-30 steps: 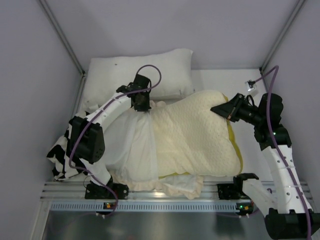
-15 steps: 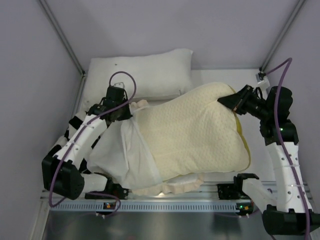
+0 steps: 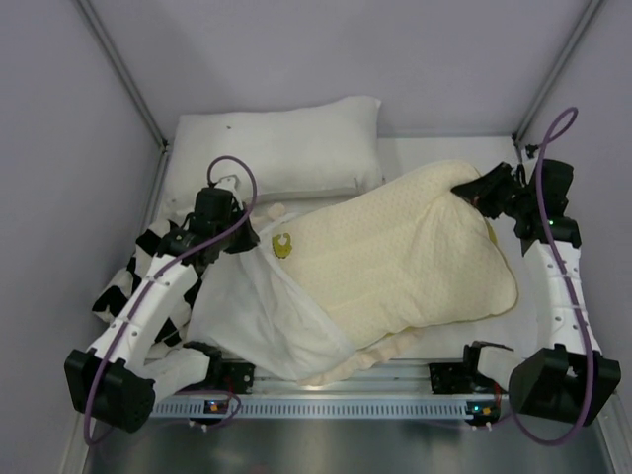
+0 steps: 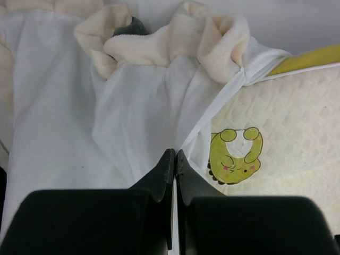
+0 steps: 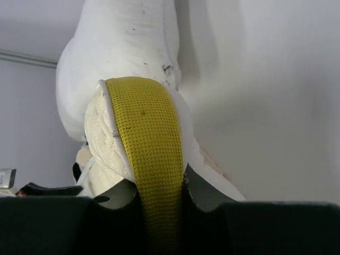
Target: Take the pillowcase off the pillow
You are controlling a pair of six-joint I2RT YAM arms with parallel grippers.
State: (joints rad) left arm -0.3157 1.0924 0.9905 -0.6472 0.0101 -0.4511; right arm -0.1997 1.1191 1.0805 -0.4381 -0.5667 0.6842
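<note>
The cream quilted pillow (image 3: 405, 257) lies across the middle, more than half of it bare, with a small green cartoon patch (image 3: 283, 245) showing. The pillowcase (image 3: 257, 316), its white inner side out, is bunched over the pillow's left end. Its cream ruffle (image 4: 175, 42) lies crumpled beyond my left fingers. My left gripper (image 3: 245, 240) (image 4: 175, 155) is shut on the thin white pillowcase cloth at its hem, right beside the pillow (image 4: 287, 122). My right gripper (image 3: 466, 190) (image 5: 159, 186) is shut on the pillow's yellow edge band (image 5: 149, 138) at the far right corner.
A plain white pillow (image 3: 286, 148) lies along the back wall. A black-and-white striped cloth (image 3: 117, 294) is bunched at the left under my left arm. The metal rail (image 3: 326, 407) runs along the near edge, and grey walls close in on both sides.
My left gripper has drawn the pillowcase leftward, baring more of the pillow and its green patch. My right gripper has carried the pillow's corner farther right and back.
</note>
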